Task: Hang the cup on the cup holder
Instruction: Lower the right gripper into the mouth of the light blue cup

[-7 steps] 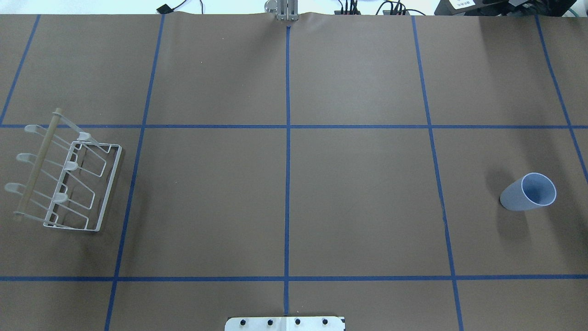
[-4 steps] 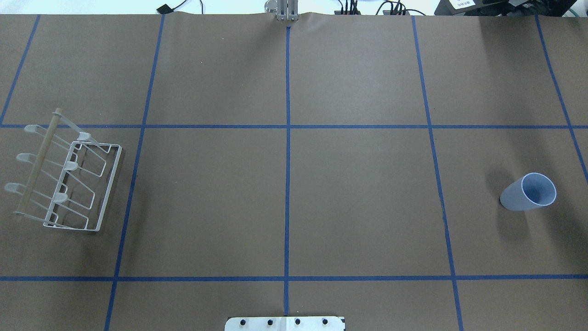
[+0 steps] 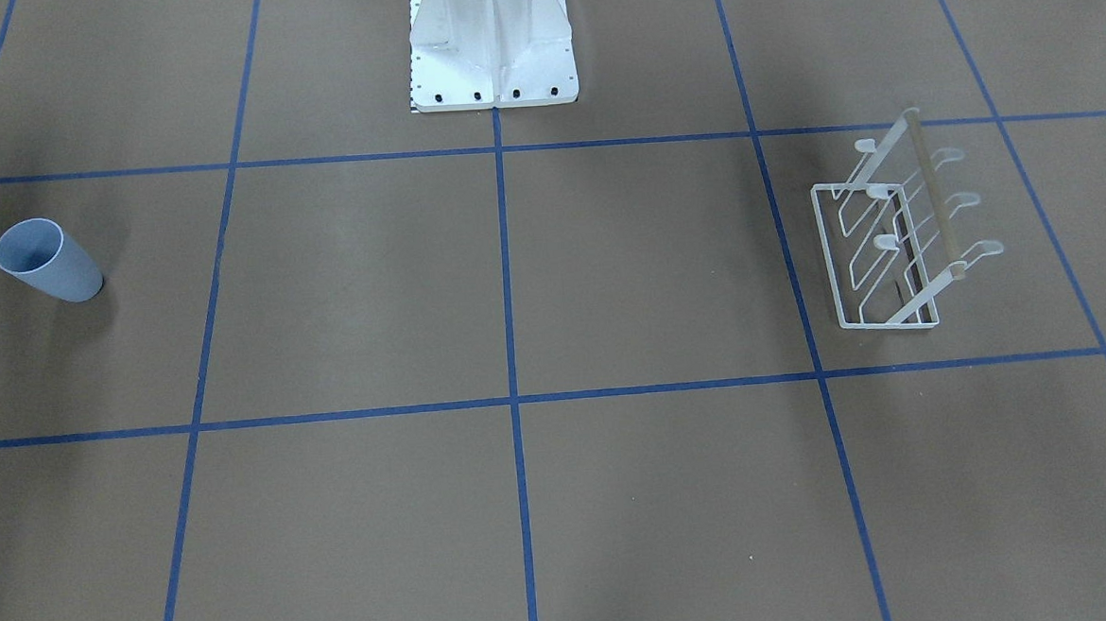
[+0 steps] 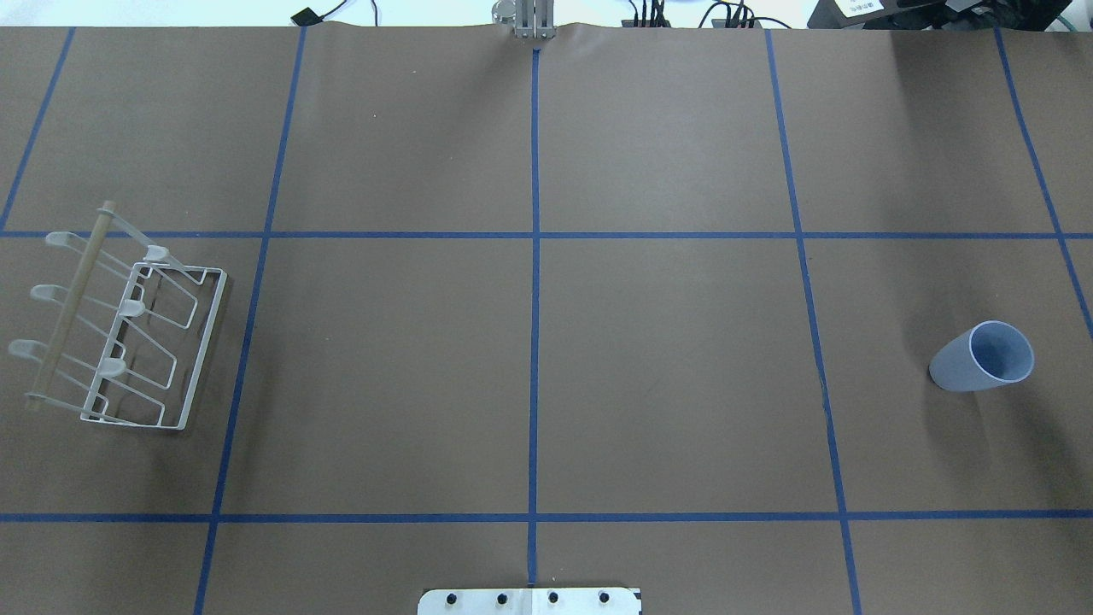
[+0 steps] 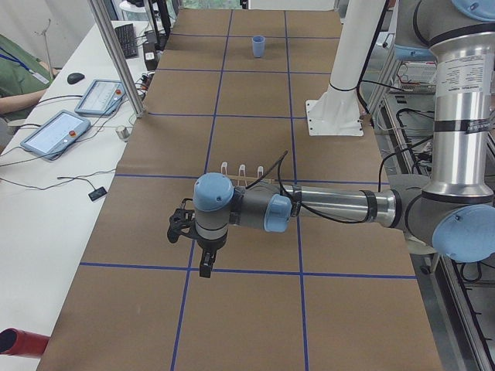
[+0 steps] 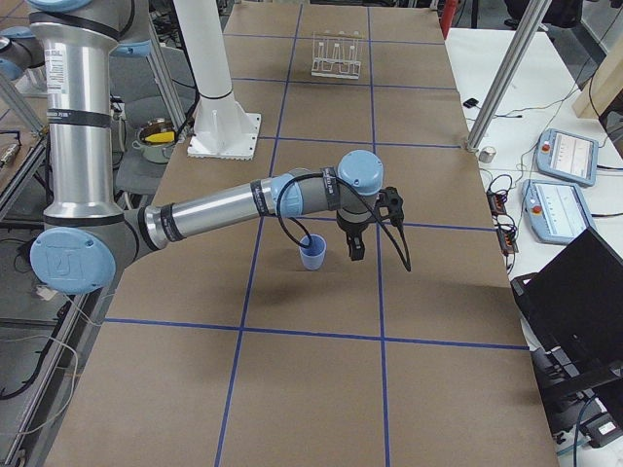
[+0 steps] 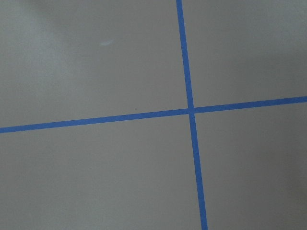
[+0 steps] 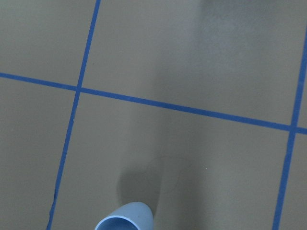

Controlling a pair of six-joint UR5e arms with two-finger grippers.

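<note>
The pale blue cup (image 4: 982, 356) stands upright, mouth up, on the table's right side; it also shows in the front view (image 3: 47, 261), the left view (image 5: 258, 46), the right view (image 6: 311, 253) and at the bottom edge of the right wrist view (image 8: 125, 218). The white wire cup holder (image 4: 128, 333) stands on the left side (image 3: 899, 236) (image 6: 337, 53), partly hidden behind the left arm in the left view (image 5: 244, 171). The left gripper (image 5: 204, 267) and the right gripper (image 6: 355, 251) show only in side views, so I cannot tell if they are open or shut.
The white bolted pedestal (image 3: 492, 49) (image 4: 529, 600) stands at the robot's edge of the table. Blue tape lines cross the brown surface. Tablets (image 5: 58, 131) (image 6: 565, 156), cables and a laptop (image 6: 574, 292) lie on the side bench. An operator's arm (image 5: 15, 77) rests there.
</note>
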